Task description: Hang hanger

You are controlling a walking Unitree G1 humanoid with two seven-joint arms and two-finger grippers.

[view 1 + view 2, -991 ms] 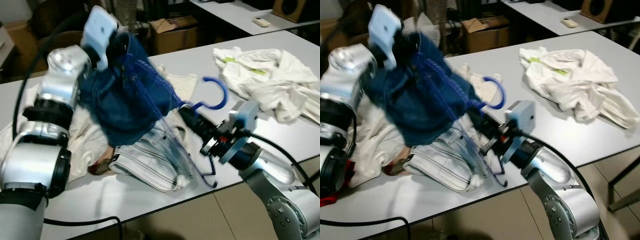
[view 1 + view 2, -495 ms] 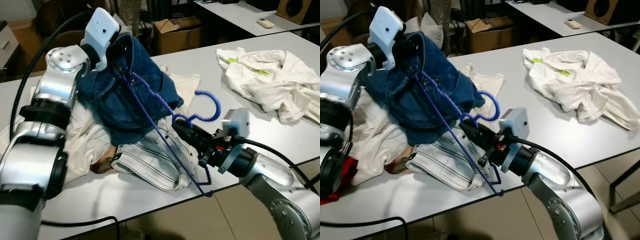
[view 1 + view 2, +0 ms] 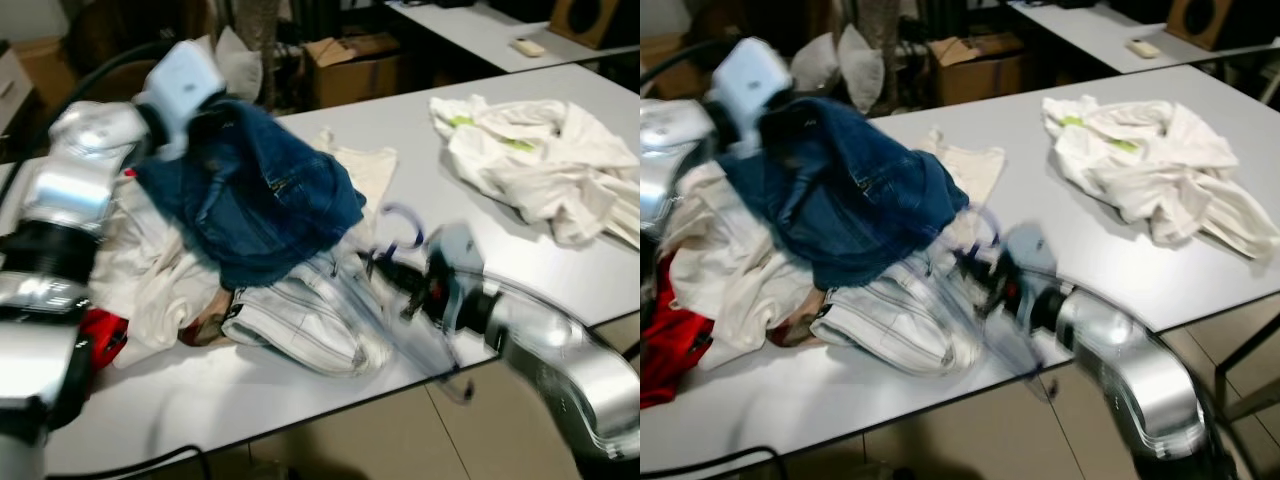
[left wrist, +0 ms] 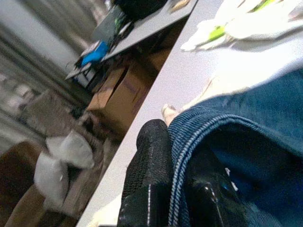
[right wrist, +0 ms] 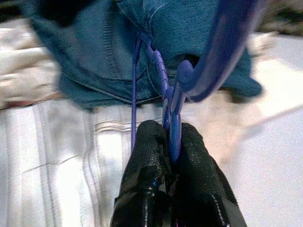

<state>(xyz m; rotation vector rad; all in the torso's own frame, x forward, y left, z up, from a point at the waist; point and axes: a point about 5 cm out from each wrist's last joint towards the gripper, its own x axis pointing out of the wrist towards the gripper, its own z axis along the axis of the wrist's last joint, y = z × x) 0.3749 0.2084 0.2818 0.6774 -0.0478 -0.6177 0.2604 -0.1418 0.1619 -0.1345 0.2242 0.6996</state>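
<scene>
Hanger (image 5: 176,101) pinched at neck by right hand (image 5: 173,142); left hand (image 4: 177,189) clamped on denim (image 3: 260,195) above surface (image 3: 480,240).

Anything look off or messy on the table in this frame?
Clothes lie in a heap on the table, not folded. The blue hanger pinched by the right gripper runs in front of the jeans, which the left gripper grips.

Left gripper (image 4: 173,189) raised at far left, fingers clamped; right gripper (image 5: 173,156) extended near centre, fingers closed.
</scene>
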